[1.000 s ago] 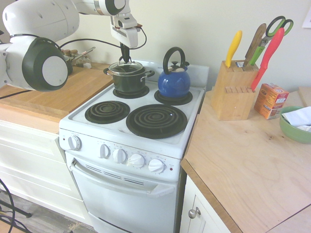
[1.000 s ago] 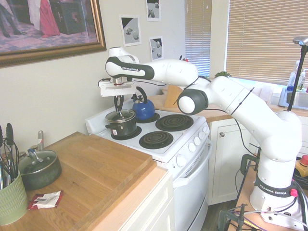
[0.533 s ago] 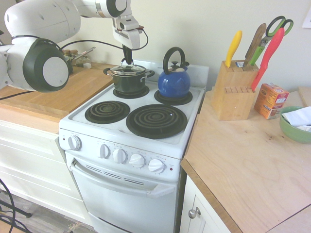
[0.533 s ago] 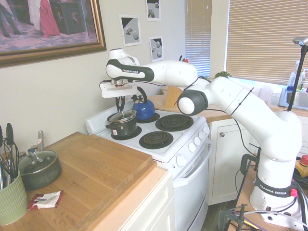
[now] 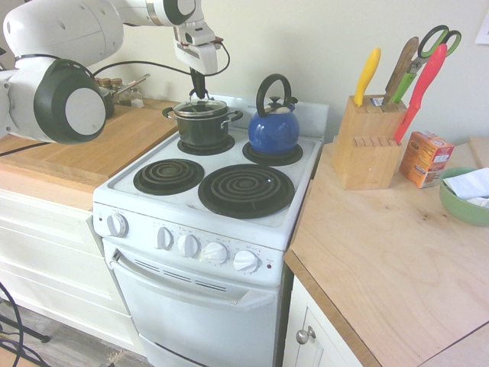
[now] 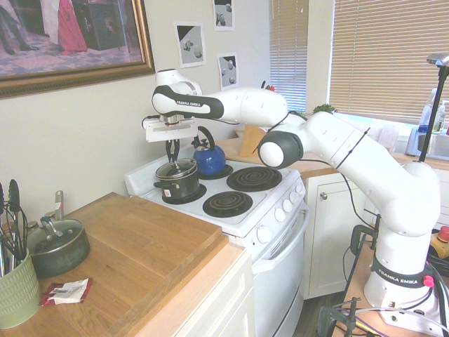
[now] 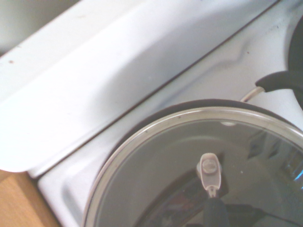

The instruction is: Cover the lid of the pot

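Hidden, cropped and unclear parts of the stove scene

The knob of the lid (image 5: 200, 108) is hidden behind the closed fingers of the gripper (image 5: 198, 93) in both exterior views, so contact there cannot be judged. In the wrist view the lid (image 7: 199, 161) is cut off by the bottom and right edges, and the pot beneath is seen only as a dark band at its rim. A green bowl (image 5: 461, 200) is cropped by the right edge of the first exterior view. The print on the orange box (image 5: 425, 157) is too small to be read. A green holder (image 6: 17, 291) is cut by the left edge of the second exterior view.
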